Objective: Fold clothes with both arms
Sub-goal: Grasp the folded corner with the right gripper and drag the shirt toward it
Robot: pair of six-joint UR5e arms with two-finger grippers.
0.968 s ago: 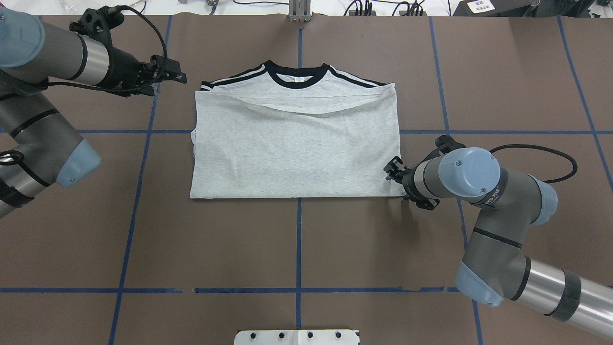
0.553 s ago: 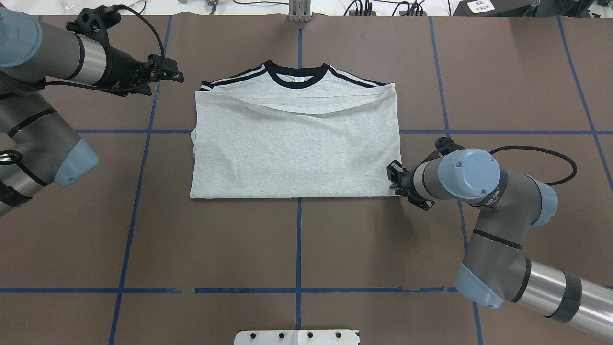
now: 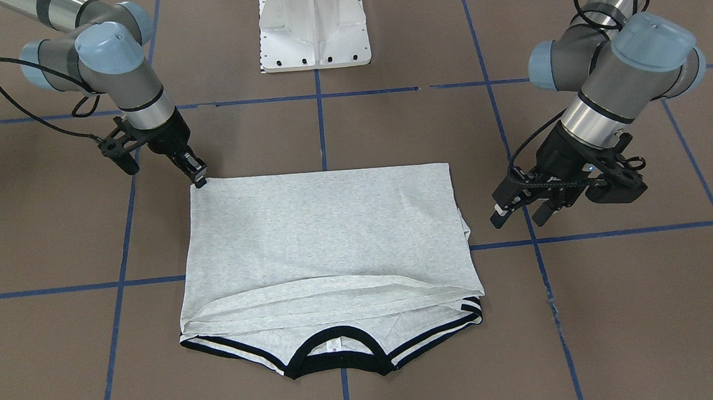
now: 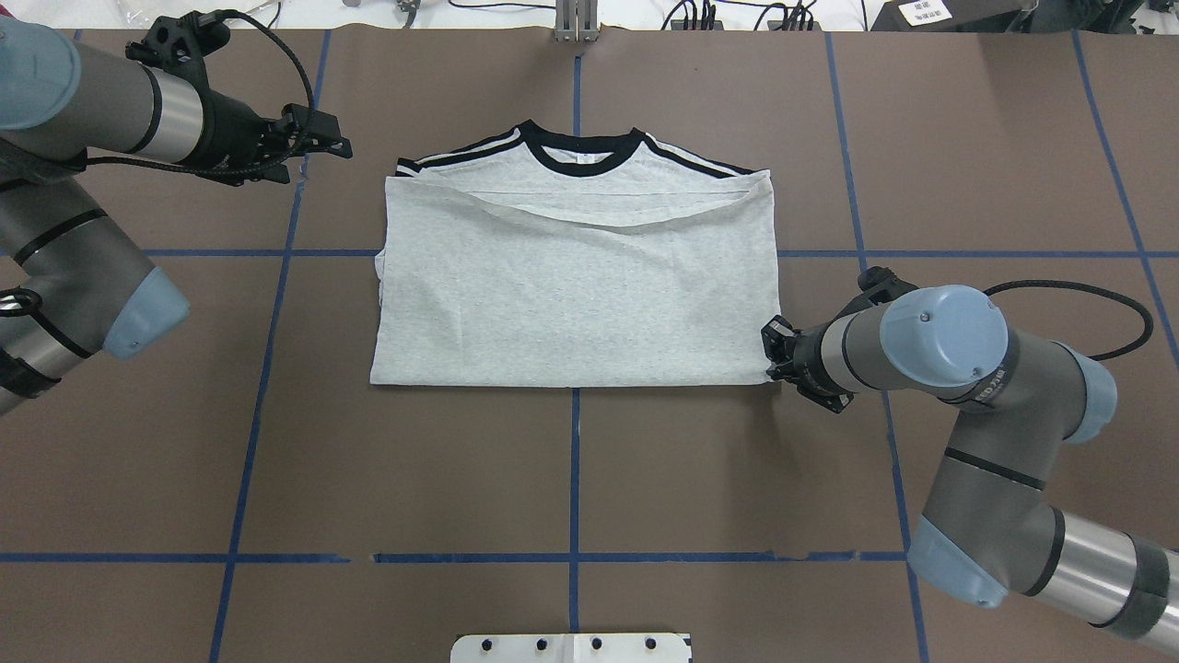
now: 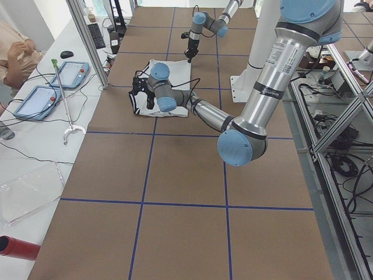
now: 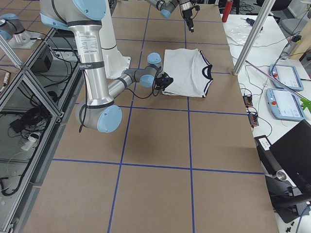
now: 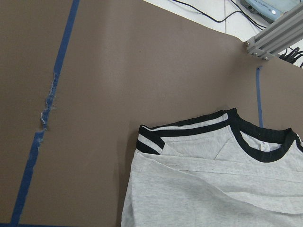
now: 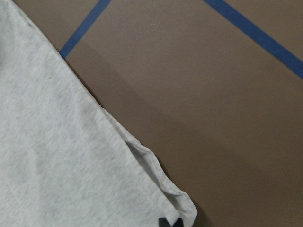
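Observation:
The grey T-shirt [image 4: 571, 295] lies folded flat on the brown table, black collar [image 4: 585, 152] at the far side, and it also shows in the front view [image 3: 327, 233]. Its print is hidden. My right gripper [image 4: 770, 355] sits low at the shirt's near right corner and is shut on that corner, as the front view [image 3: 199, 181] and the right wrist view [image 8: 169, 222] show. My left gripper [image 4: 341, 145] hovers open and empty, apart from the shirt's far left sleeve [image 7: 151, 139]; in the front view [image 3: 521, 215] its jaws stand apart.
The white pedestal base [image 3: 312, 21] stands at the robot's side of the table. Blue tape lines [image 4: 574, 460] cross the brown surface. A metal post [image 4: 576, 18] stands at the far edge. An operator's desk with tablets [image 5: 52, 81] lies beyond it.
My right gripper has moved to the right with the shirt's corner, and the whole shirt has slid a little to the right. The left arm has hardly moved.

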